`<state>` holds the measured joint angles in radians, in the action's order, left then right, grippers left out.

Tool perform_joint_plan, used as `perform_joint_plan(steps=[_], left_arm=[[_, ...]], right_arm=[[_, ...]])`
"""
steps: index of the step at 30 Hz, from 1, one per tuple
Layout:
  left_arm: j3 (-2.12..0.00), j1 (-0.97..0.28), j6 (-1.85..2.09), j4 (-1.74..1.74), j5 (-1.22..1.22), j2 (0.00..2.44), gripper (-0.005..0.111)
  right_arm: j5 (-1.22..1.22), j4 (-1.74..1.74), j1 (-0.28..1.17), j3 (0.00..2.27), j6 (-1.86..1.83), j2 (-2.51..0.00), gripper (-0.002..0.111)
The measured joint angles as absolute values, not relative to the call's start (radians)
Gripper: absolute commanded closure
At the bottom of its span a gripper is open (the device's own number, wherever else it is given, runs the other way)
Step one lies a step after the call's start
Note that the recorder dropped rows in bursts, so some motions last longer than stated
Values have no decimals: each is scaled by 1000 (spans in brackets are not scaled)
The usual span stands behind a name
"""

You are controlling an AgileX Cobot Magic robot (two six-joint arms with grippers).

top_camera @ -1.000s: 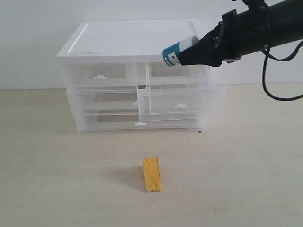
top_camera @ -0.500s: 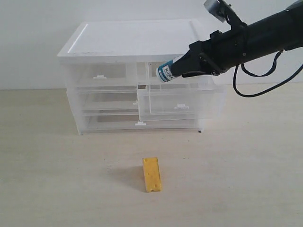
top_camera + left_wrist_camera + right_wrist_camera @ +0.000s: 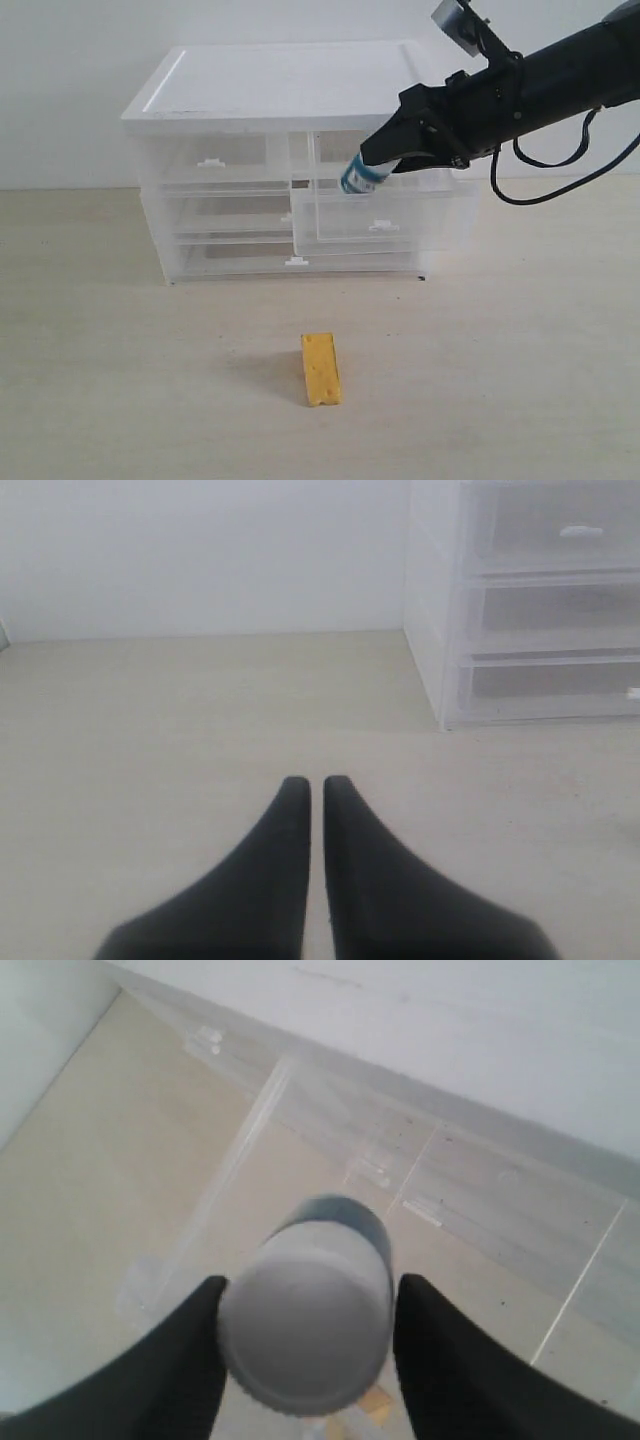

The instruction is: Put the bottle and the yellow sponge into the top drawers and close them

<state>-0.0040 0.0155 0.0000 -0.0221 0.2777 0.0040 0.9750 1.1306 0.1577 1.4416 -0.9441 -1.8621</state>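
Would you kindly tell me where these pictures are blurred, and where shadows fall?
Exterior view: sharp, with a soft shadow left of the yellow-orange pitted sponge block. Left wrist view: the shut black left gripper is soft-edged near the lens. Right wrist view: the white-capped, teal-labelled round bottle is blurred, filling the foreground.

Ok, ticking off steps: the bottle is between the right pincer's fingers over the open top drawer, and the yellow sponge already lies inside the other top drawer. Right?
No: the exterior view shows the yellow sponge lying on the table in front of the drawer unit, not inside the other top drawer. The bottle part is right.
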Motion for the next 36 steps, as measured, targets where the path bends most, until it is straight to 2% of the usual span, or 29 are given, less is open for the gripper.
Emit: perform_joint_plan(steps=[10,11,12,16,17,22,29,36], left_arm=[[-4,16,0,-22,278,4,102],[-4,16,0,-22,278,4,102],[-4,16,0,-22,278,4,102],[-4,16,0,-22,278,4,102],[-4,16,0,-22,278,4,102],[-4,16,0,-22,278,4,102],[-4,16,0,-22,278,4,102],[-4,16,0,-22,278,4,102]], right_arm=[[888,1128,158,1445,-967,-1814,47],[888,1121,158,1445,-967,-1800,50],[895,1098,158,1445,-967,-1766,54],[904,936,158,1445,-938,-1695,106],[906,884,158,1445,-913,-1685,108],[847,746,178,1421,-840,-1633,108],[617,500,324,1327,-655,-1536,108],[627,503,420,1313,-637,-1540,108]])
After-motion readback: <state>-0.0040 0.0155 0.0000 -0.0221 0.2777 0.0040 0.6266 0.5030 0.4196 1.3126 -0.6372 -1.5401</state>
